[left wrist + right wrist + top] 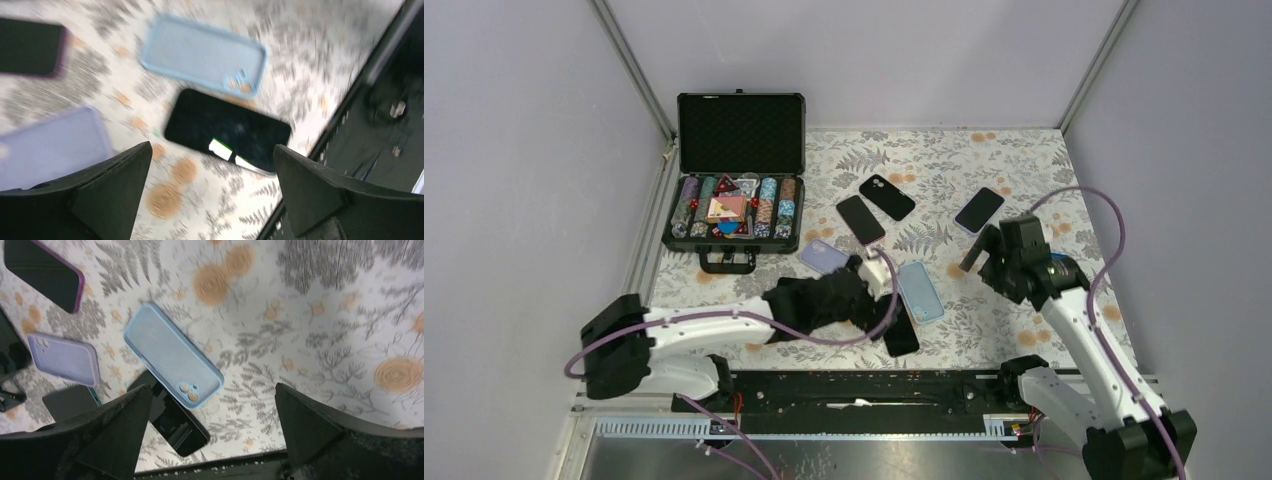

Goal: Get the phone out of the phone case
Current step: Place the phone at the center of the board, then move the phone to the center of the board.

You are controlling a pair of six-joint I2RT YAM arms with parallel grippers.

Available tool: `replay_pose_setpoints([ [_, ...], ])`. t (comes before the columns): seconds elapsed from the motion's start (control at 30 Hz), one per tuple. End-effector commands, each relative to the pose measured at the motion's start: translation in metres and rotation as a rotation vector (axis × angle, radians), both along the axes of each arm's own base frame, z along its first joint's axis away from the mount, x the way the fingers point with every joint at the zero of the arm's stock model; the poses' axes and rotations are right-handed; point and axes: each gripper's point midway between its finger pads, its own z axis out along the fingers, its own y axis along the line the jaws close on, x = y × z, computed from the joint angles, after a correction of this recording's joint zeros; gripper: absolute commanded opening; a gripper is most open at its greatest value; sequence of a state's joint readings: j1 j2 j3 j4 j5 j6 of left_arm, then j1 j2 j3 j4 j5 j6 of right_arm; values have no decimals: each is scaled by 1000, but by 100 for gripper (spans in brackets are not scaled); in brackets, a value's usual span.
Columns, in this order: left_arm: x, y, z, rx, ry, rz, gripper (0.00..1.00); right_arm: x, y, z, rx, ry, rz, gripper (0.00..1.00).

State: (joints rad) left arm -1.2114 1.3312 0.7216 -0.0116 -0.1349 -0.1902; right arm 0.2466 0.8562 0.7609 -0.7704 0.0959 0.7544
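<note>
An empty light blue phone case point(919, 290) point(202, 54) point(172, 356) lies face up on the patterned table. A bare black phone point(901, 331) point(227, 130) point(180, 422) lies flat beside the case's near end, close to the table's front edge. My left gripper point(879, 272) point(212, 146) hovers open just above and left of them, with nothing between its fingers. To the right of the case, my right gripper point(980, 255) point(212, 386) is also open and empty above the table.
A lavender case point(824, 256) point(64, 359) lies left of the blue one. Three more phones point(861, 218) point(887, 196) point(979, 209) lie farther back. An open poker chip case point(736, 200) stands at the back left. The black rail point(874, 385) runs along the front edge.
</note>
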Motion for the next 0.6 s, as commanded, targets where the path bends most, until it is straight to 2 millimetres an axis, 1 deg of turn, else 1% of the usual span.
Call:
replay_pose_setpoints([
  [0.0, 44, 1, 93, -214, -106, 83, 99, 53, -13, 39, -130, -89, 27, 100],
  [0.07, 61, 10, 115, -264, -127, 125, 99, 78, -14, 41, -154, -63, 40, 100],
  [0.1, 68, 17, 120, -272, -125, 143, 99, 90, -16, 39, -164, -39, 28, 100],
  [0.13, 76, 23, 125, -282, -127, 166, 99, 102, -17, 34, -164, -10, 19, 100],
  [0.17, 84, 29, 131, -291, -132, 190, 99, 115, -21, 21, -173, 46, 9, 100],
  [0.2, 92, 36, 133, -293, -142, 216, 99, 126, -23, 15, -186, 70, 2, 100],
  [0.27, 107, 49, 135, -305, -174, 278, 99, 149, -25, 1, -228, 115, 12, 100],
  [0.3, 112, 55, 132, -313, -178, 293, 99, 159, -26, -8, -246, 143, 16, 100],
  [0.33, 117, 60, 132, -323, -178, 313, 99, 172, -24, -12, -250, 151, 25, 100],
  [0.37, 120, 65, 131, -328, -174, 325, 99, 182, -23, -20, -254, 175, 36, 100],
  [0.43, 129, 76, 129, -323, -172, 363, 99, 192, -24, -34, -280, 245, 45, 100],
  [0.57, 134, 90, 126, -341, -155, 408, 99, 210, -24, -56, -264, 289, 38, 100],
])
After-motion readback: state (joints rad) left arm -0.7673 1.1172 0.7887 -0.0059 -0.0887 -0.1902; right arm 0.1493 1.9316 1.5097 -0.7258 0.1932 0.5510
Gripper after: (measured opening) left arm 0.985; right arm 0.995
